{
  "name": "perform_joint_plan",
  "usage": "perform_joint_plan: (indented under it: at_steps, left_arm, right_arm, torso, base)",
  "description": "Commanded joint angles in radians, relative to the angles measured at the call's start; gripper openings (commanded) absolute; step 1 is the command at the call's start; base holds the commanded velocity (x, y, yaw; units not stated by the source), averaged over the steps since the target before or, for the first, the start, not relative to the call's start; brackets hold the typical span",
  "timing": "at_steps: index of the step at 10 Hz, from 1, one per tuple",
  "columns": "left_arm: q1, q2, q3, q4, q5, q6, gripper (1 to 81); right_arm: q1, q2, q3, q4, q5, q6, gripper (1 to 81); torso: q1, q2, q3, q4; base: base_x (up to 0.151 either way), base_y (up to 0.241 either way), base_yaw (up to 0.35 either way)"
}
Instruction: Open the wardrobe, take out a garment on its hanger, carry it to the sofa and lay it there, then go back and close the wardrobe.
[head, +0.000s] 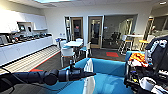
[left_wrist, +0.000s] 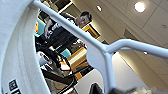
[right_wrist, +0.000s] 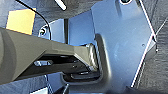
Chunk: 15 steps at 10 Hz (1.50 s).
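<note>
My left arm reaches in from the left, and the left gripper (head: 91, 74) is shut on the hanger, right above the blue sofa (head: 110, 75). The white garment (head: 89, 83) hangs from the gripper in front of the sofa's curved back, its lower part over the seat. In the left wrist view the white hanger (left_wrist: 100, 48) runs close across the picture. Beside it is the T-shirt's collar (left_wrist: 17, 55) with a label. In the right wrist view I see the robot's dark plate over grey carpet.
A person (head: 160, 51) with a control rig stands at the right, with dark equipment (head: 143, 80) below and an orange cloth (head: 137, 57) on the sofa's right end. White table and chairs (head: 72, 46) stand beyond the sofa. A long white counter (head: 25, 46) lines the left wall.
</note>
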Motion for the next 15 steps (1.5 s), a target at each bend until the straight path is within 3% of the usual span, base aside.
perform_joint_plan:
  at_steps: [1, 5, 8, 12, 13, 15]
  left_arm:
    - [-0.148, 0.000, 0.025, 0.030, -0.042, 0.021, 1.0]
    - [-0.148, 0.003, 0.025, 0.032, -0.042, 0.021, 1.0]
    - [-0.147, 0.006, 0.025, 0.030, -0.043, 0.021, 1.0]
    - [-0.147, 0.009, 0.028, 0.032, -0.045, 0.021, 1.0]
    - [-0.148, 0.011, 0.029, 0.030, -0.046, 0.023, 1.0]
    - [-0.148, 0.014, 0.028, 0.030, -0.049, 0.023, 1.0]
  right_arm:
    - [0.035, 0.001, 0.005, -0.009, -0.048, -0.004, 81.1]
    - [0.034, 0.002, 0.005, -0.010, -0.048, -0.005, 81.1]
    - [0.034, 0.002, 0.005, -0.010, -0.048, -0.004, 81.1]
    - [0.034, 0.002, 0.005, -0.012, -0.048, -0.005, 81.1]
    - [0.035, 0.002, 0.005, -0.012, -0.048, -0.005, 81.1]
    - [0.034, 0.002, 0.005, -0.012, -0.048, -0.005, 81.1]
  torso:
    - [0.000, 0.000, 0.000, 0.000]
    - [0.000, 0.000, 0.000, 0.000]
    - [-0.001, -0.001, -0.039, 0.000]
    - [-0.001, -0.001, -0.165, 0.000]
    - [-0.001, -0.001, -0.116, 0.000]
    - [0.001, 0.000, -0.140, 0.000]
  base:
    - [0.000, 0.000, 0.000]
    - [0.000, 0.000, 0.000]
    - [0.073, 0.000, 0.000]
    - [0.079, 0.000, 0.000]
    - [0.079, 0.000, 0.000]
    - [0.079, 0.000, 0.000]
